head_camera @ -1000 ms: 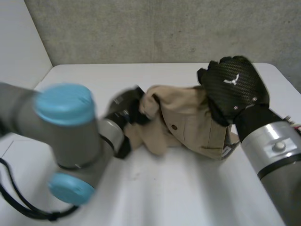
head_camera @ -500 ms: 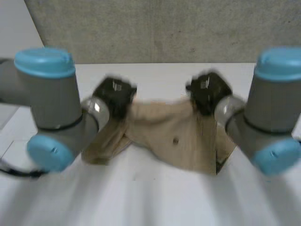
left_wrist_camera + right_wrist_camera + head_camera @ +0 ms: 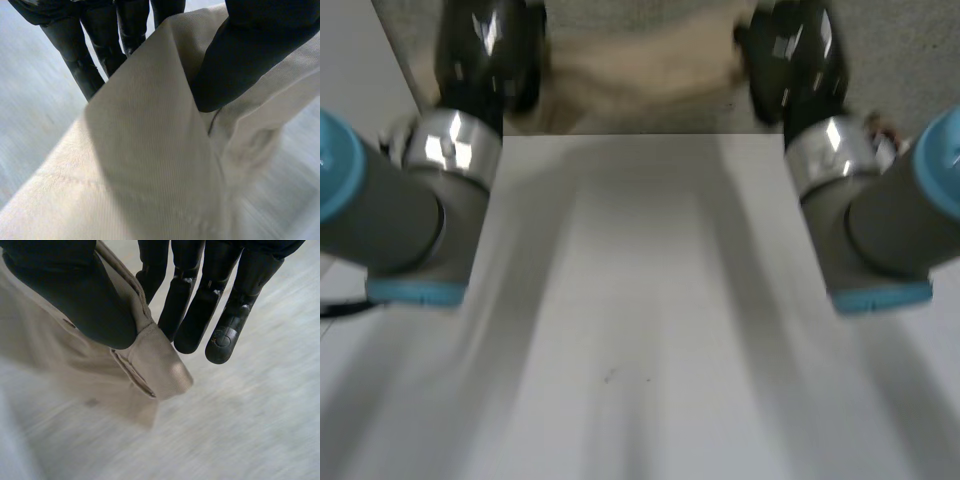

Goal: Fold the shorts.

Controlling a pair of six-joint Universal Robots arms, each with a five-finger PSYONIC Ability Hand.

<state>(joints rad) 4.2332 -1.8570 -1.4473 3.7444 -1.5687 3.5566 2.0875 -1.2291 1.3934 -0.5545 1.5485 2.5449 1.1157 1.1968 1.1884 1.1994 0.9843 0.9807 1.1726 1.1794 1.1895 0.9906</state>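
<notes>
The beige shorts [image 3: 640, 70] hang stretched in the air between my two hands, high above the far side of the white table [image 3: 640, 300]. My left hand [image 3: 490, 50] pinches one end of the shorts [image 3: 150, 150] between its thumb [image 3: 250, 55] and fingers [image 3: 105, 50]. My right hand [image 3: 790, 55] pinches the other end, a hemmed corner of the shorts [image 3: 155, 365], between its thumb [image 3: 75, 295] and fingers [image 3: 190, 310]. The lower part of the cloth shows above the table's far edge in the head view.
A grey wall [image 3: 910, 70] stands behind the table. My two forearms [image 3: 410, 200] [image 3: 860, 210] reach up over the table's left and right sides.
Both hands have lifted the shorts off the table and carried them up and away, spreading them wide between the two hands.
</notes>
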